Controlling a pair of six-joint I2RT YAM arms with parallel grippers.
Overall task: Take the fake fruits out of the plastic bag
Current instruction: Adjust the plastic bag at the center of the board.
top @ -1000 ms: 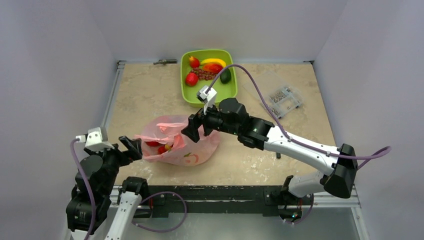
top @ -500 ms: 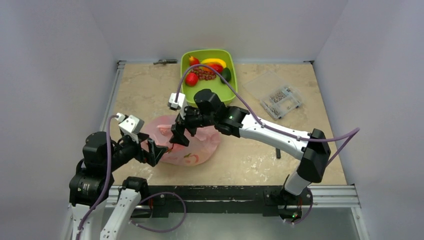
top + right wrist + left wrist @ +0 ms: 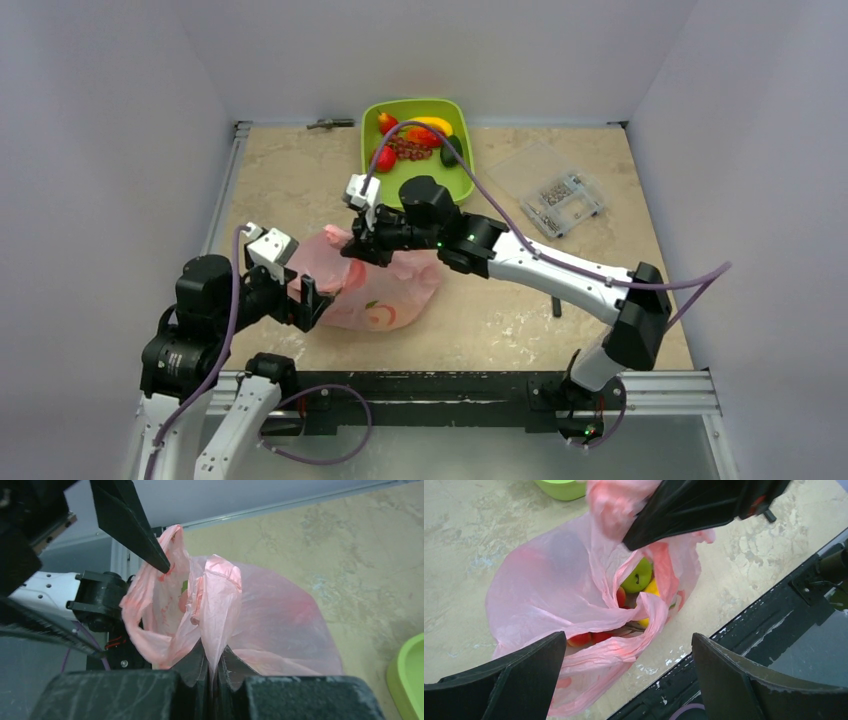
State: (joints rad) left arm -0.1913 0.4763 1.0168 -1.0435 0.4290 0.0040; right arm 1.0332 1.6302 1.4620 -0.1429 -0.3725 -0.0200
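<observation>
Pink folds of plastic bag [image 3: 549,595] covering most fake fruits [image 3: 636,577]: green apple [image 3: 640,572] half showing, yellow one [image 3: 651,587] peeking beside it, red ones [image 3: 589,638] lying under fold, count unclear. Left end effector [image 3: 626,642] fingers running off bottom edge of left wrist view. Green tray [image 3: 407,680] being cut by right wrist frame edge. Clear box [image 3: 562,195] near right edge of table [image 3: 300,190] holding bits too small to tell.

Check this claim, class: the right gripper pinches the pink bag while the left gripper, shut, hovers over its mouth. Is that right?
No. The left gripper is open, not shut, hovering over the mouth of the pink bag; the left wrist view shows it. The right gripper does pinch the bag.
</observation>
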